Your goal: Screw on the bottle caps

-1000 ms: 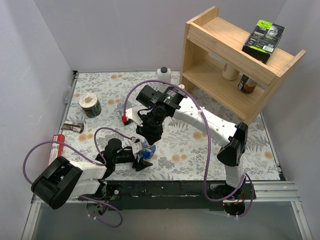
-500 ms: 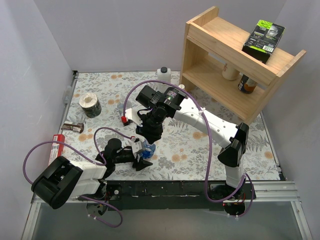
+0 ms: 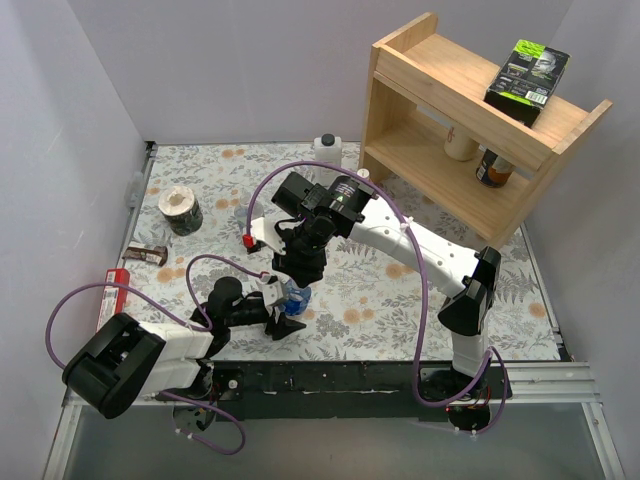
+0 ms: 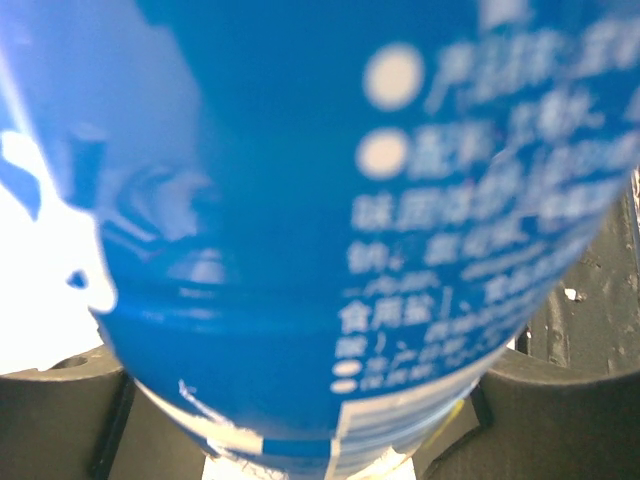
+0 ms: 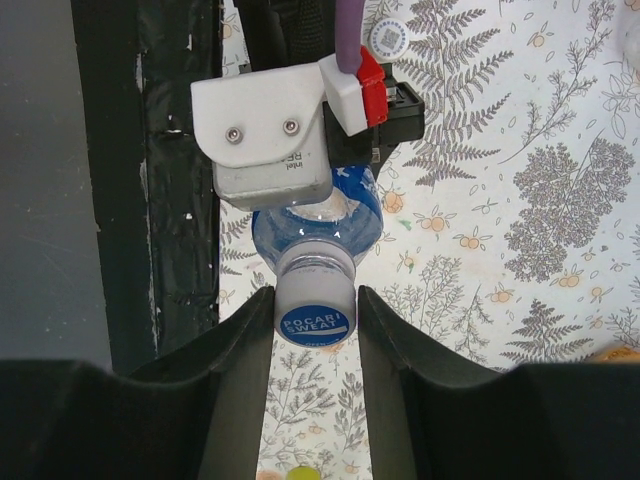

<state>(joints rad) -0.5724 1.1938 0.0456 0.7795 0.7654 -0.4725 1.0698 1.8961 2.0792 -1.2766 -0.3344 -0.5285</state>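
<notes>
A clear bottle with a blue label stands near the table's front edge. My left gripper is shut on its body. In the left wrist view the blue label fills the frame between the fingers. My right gripper hangs straight above the bottle. In the right wrist view its two fingers open around the whitish bottle cap with a blue printed top, which sits on the bottle's neck. Another whitish cap lies on the table beyond the left gripper. Another bottle is in view at the back.
A wooden shelf stands at the back right with a green-black box, a cup and a can. A white bottle stands at the back. A tin, a brown bar and a red box lie on the left.
My right gripper has turned a little on the bottle's top. The left gripper and the bottle have stayed almost in place.
</notes>
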